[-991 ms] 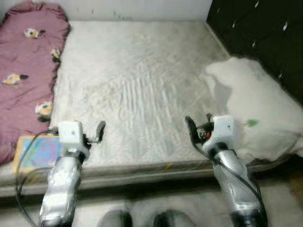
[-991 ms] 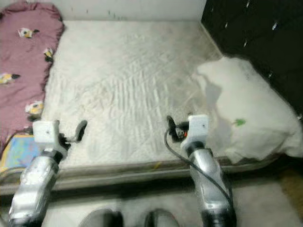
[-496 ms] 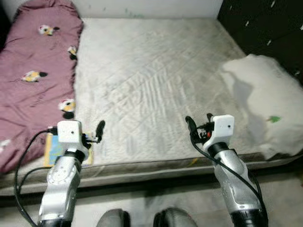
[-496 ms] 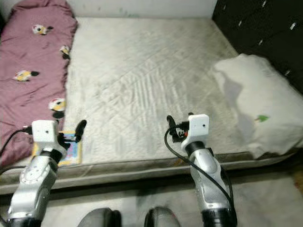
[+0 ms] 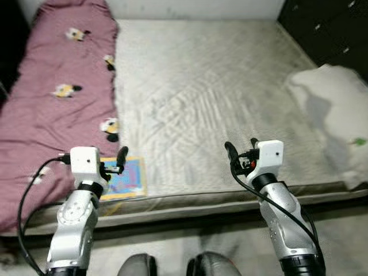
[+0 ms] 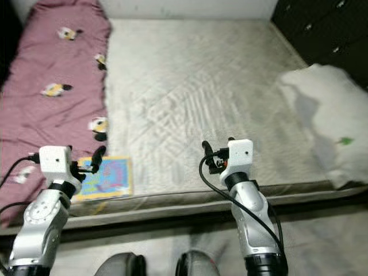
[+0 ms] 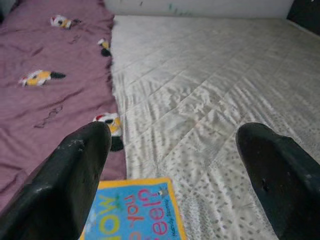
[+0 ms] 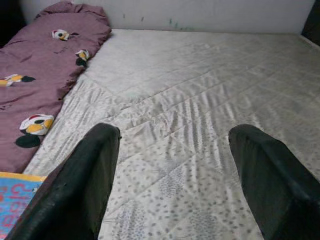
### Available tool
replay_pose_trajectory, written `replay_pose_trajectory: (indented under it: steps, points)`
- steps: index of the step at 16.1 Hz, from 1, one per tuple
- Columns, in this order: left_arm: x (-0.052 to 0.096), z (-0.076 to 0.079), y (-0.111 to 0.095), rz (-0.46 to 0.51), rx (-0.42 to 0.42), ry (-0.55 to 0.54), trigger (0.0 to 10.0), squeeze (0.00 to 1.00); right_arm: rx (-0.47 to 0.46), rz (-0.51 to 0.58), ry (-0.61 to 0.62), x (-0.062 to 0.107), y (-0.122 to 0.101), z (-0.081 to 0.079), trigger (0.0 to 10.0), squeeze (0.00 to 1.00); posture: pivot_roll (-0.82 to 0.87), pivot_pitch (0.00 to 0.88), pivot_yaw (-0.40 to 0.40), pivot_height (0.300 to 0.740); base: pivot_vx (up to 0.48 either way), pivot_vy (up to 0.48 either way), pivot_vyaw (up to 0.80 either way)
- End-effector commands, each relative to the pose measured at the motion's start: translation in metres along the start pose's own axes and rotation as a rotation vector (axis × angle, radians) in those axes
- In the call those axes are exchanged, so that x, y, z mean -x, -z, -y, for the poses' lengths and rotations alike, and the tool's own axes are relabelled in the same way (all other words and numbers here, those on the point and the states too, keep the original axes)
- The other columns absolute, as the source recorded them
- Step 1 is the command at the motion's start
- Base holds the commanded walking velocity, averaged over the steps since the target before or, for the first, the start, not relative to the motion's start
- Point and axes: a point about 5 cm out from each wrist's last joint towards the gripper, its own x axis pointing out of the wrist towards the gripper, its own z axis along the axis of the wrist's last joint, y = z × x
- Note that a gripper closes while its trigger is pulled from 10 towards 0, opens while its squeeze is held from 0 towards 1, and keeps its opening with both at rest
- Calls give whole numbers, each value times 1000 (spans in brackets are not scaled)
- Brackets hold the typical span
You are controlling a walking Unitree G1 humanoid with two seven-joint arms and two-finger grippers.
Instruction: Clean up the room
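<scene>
The robot is standing at the long side of the bed [image 5: 190, 103], and as far as I can judge the tidying is barely getting going: nothing is being carried, and the loose things are lying where they are. A colourful children's book [image 5: 125, 178] is lying flat on the mattress right at the near edge, just beside the mauve quilt [image 5: 54, 109] with its little duck patches, which is stretching in a long heap down the robot's left side of the bed. A white pillow [image 5: 336, 123] is sitting at the robot's right, hanging a little over the near edge. The left gripper [image 5: 118, 164] is hovering high above the book with its fingers spread apart and nothing between them; in the left wrist view the book [image 7: 132, 215] is showing low between the two black fingers [image 7: 75, 170]. The right gripper [image 5: 240, 150] is hanging over bare mattress near the middle of the edge, its fingers also apart and empty. So the book looks like the likely first pick, with the quilt and pillow left to straighten. Compared with half a second ago, the whole scene is sliding toward the robot's right: the camera is turning left, bringing far more of the quilt and all of the book into view while the pillow is slipping toward the frame edge. The arms are keeping much the same pose.
</scene>
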Motion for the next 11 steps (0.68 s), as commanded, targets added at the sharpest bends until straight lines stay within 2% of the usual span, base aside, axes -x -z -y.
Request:
replay_pose_trajectory:
  steps: [1, 11]
  points:
    - [1, 2, 2, -15, -9, 22, 10000, 0, -3, -1, 13, 1, 0, 4, 10000, 0, 6, 100, -41, 740, 0, 476, 0]
    - [2, 1, -1, 8, -13, 21, 10000, 0, 0, -5, 10, 0, 1, 3, 10000, 0, 11, 95, -43, 740, 0, 475, 0]
